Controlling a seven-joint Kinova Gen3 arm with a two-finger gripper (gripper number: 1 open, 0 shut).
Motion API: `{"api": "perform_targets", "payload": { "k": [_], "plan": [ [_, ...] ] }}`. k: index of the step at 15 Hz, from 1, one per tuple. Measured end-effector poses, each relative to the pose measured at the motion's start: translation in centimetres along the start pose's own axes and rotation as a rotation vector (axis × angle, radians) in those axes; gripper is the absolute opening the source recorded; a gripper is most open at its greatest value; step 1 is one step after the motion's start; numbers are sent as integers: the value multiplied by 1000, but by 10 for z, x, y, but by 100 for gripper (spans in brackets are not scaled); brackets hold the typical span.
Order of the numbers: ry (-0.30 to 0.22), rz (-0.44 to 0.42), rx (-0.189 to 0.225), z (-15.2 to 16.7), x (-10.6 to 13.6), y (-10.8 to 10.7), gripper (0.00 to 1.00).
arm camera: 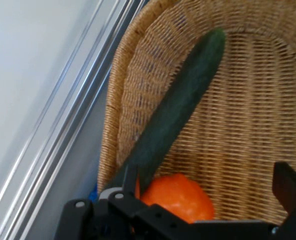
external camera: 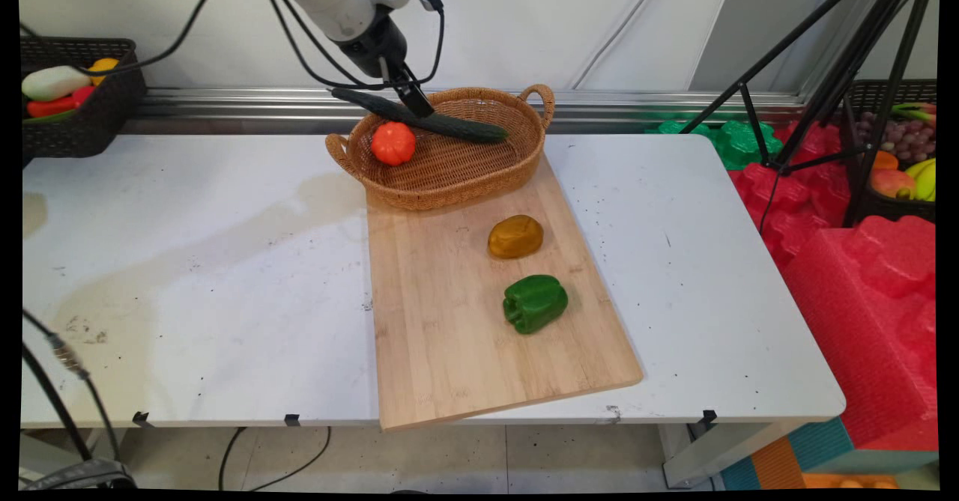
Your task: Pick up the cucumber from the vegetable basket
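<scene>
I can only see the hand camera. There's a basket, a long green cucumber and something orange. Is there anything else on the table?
Observer: Yes. A wooden board lies in front of the basket, with a green pepper on it.
Child: Only the pepper?
Observer: No, a brownish-yellow lump sits on the board too, between the pepper and the basket.
Child: Is the cucumber all inside the basket?
Observer: No. One end of the cucumber sticks out past the rim, on the side of the gripper.

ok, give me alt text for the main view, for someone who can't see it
A black gripper hangs over a wicker basket, with a cucumber lying across the basket's rim and an orange tomato inside. In front, a cutting board on a white table holds a potato and a green pepper.
</scene>
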Motion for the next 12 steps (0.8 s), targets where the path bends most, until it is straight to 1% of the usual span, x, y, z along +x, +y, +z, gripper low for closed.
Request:
{"api": "perform_targets", "payload": {
  "k": [2,6,12],
  "plan": [
    [-27,27,3,22,5,-7,100],
    [-65,76,3,55,11,-15,100],
    [-115,146,-8,100,22,-19,100]
  ]
}}
